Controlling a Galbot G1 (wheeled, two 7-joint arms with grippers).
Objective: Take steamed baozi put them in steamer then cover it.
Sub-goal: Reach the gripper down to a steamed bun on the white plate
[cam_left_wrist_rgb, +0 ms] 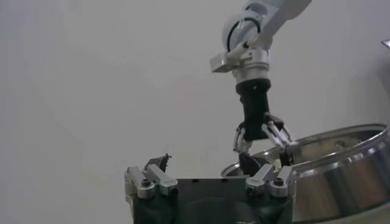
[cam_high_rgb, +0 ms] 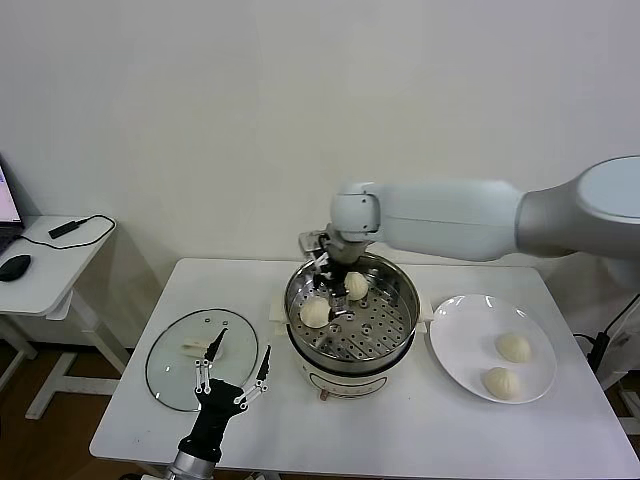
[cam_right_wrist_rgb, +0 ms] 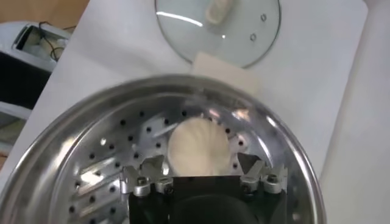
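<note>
1. A side desk (cam_high_rgb: 45,262) stands at the far left, carrying a black mouse (cam_high_rgb: 13,266) and a small black device on a cable (cam_high_rgb: 66,228)
2. On the left part of the white worktop (cam_high_rgb: 420,415) the glass cover (cam_high_rgb: 200,358) lies flat, its white handle (cam_high_rgb: 196,347) near the middle; the right wrist view shows it lying beside the steamer's rim (cam_right_wrist_rgb: 218,28)
3. The left pincer (cam_high_rgb: 235,372) hovers high at the worktop's front edge, over the near edge of the cover, with its fingers spread apart and nothing between them
4. The steamer (cam_high_rgb: 385,345) sits mid-worktop, a shiny perforated basket on a white cooker base
5. Two steamed baozi are inside it: one (cam_high_rgb: 315,313) at the left side of the basket floor, the other (cam_high_rgb: 356,285) towards the back
6. The right pincer (cam_high_rgb: 338,290) reaches down into the basket from the right arm, which stretches in from the right; its fingers stand apart on either side of a pleated bun (cam_right_wrist_rgb: 197,147) resting on the perforated floor, and whether they touch it cannot be told
7. A white plate (cam_high_rgb: 462,340) lies just right of the steamer with two more buns, one (cam_high_rgb: 514,347) farther back and one (cam_high_rgb: 501,382) nearer the front
</note>
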